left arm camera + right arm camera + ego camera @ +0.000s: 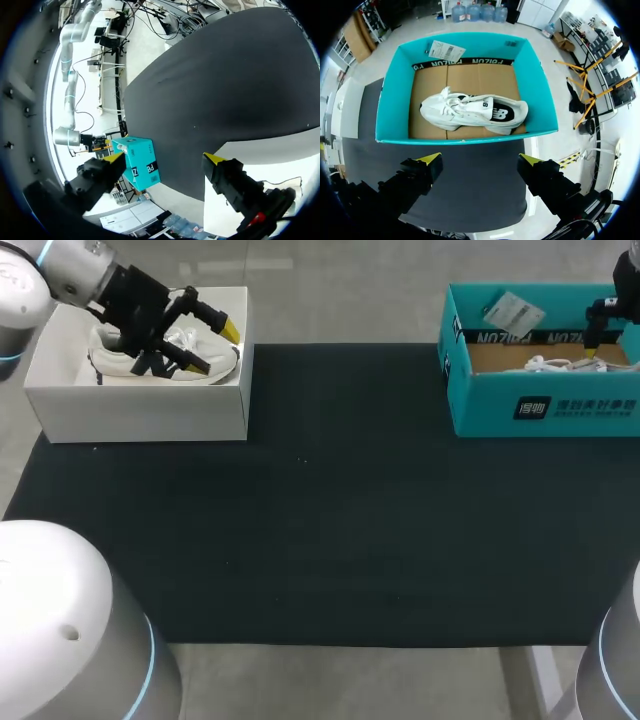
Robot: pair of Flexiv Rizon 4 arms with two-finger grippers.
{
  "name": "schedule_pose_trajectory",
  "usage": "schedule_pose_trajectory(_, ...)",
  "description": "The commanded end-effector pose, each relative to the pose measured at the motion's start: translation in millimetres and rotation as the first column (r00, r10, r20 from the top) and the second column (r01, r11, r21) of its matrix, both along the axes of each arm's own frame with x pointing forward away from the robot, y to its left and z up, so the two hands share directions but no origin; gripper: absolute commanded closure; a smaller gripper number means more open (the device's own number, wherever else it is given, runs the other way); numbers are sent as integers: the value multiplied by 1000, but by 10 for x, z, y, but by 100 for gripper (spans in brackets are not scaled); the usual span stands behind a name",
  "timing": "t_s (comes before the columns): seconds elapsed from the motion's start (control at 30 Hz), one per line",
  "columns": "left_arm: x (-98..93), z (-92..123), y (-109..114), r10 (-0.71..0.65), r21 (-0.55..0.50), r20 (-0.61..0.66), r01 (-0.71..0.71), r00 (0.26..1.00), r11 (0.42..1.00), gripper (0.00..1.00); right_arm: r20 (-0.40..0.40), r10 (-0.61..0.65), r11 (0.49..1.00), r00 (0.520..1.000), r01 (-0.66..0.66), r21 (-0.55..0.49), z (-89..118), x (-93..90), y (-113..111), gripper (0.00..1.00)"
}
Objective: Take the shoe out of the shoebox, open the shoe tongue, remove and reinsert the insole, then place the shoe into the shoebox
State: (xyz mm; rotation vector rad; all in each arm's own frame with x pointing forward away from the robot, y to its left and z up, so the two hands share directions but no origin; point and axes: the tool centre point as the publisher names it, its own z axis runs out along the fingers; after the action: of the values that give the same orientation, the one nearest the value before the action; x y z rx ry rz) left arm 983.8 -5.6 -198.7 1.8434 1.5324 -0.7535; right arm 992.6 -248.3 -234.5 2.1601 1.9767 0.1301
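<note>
R gripper (480,160) is wide open and holds nothing. It hangs over the near wall of the teal shoebox (390,100). White sneaker (470,112) lies inside on the cardboard liner (470,75), lengthways across the box, upright on its sole. Paper tag (446,50) leans on the box's far wall.

L gripper (210,347) is also spread w/ nothing in it. It sits well apart from the teal shoebox, across the black mat (330,520), over a white box (140,410) that holds another white shoe (112,362).

Step in hand, as I read it: get the sneaker out of the teal shoebox.

- R fingers look set along the shoe's length, so turn the wrist to span its narrow width.
- Move fwd past the near wall before descending, or a finger may catch the rim.
- Go for the midfoot or collar, not the loose laces. A lace-only grip would let it swing.
- Lift straight up, clear of the rim, before moving over the mat.
- Box is light and may drag w/ the shoe. If it rises, stop.
</note>
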Motion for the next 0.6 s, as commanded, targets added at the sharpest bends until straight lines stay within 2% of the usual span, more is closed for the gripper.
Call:
schedule_pose_trajectory(0.03, 262, 90, 232, -50, 79, 6, 49, 999, 996, 0, 3, -1, 1000, 1000, 1, -1, 1, -15, 3, 0)
schedule_pose_trajectory(0.37, 784, 23, 685, 24, 208, 122, -49, 992, 977, 0, 3, -1, 1000, 1000, 1, -1, 1, -15, 3, 0)
schedule_pose_trajectory(0.53, 1022, -82, 953, 25, 373, 236, -114, 971, 921, 0, 3, -1, 1000, 1000, 1, -1, 1, -15, 3, 0)
schedule_pose_trajectory(0.6, 1115, -127, 1071, 31, 410, 220, -121, 975, 904, 0, 3, -1, 1000, 1000, 1, -1, 1, -15, 3, 0)
